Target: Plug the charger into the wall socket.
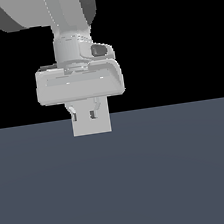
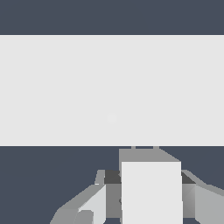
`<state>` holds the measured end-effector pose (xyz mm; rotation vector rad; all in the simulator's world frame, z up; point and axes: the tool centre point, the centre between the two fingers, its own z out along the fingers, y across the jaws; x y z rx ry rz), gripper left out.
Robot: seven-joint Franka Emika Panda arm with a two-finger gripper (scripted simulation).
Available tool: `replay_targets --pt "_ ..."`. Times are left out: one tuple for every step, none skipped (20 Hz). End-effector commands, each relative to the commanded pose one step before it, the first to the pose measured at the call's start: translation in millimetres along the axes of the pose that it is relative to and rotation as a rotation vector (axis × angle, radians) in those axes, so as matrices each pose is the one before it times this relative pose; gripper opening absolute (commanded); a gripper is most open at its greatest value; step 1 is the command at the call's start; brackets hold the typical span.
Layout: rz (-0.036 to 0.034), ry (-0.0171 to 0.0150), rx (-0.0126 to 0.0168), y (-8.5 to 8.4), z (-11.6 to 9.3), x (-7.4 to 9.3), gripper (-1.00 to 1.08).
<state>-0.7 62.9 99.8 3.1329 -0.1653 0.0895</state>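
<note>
The white two-fingered tool (image 1: 88, 112) is clamped on the small light-grey boxy charger (image 2: 151, 188), its fingers on either side of the block. In the wrist view two thin prongs at the block's front end reach up to the edge of the flat light-grey square wall socket (image 2: 111, 89), which fills the frame at twelve o'clock from the charger. Whether the prongs touch the panel or stop just short cannot be told. A faint round mark sits near the panel's centre, at about eleven o'clock from the prongs; no clear holes show. To seat the plug well, the arm should likely hold the charger square to the panel, line the prongs up with the centre, and push straight along the prong axis without twisting. The dark blue-grey counter (image 1: 183, 174) lies beneath.
</note>
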Motion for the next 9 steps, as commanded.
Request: replay_targets --pt "-0.00011 0.00023 0.00008 0.0 0.34 8.39 -1.0" --pt "-0.00041 -0.00011 0.00025 -0.23 0.18 2.39 -1.0" --pt "0.0 0.0 0.0 -0.01 0.12 2.07 -1.0" --pt "0.0 0.0 0.0 -0.02 0.09 1.7 -1.0" --pt "0.0 0.0 0.0 -0.03 0.07 1.34 -1.0" --pt "0.0 0.0 0.0 -0.04 0.04 0.98 -1.0" --pt "0.0 0.0 0.0 -0.05 0.02 0.62 -1.0" --pt "0.0 0.0 0.0 -0.06 0.0 0.26 -1.0" --pt "0.0 0.0 0.0 -0.05 -0.02 -0.04 -1.0"
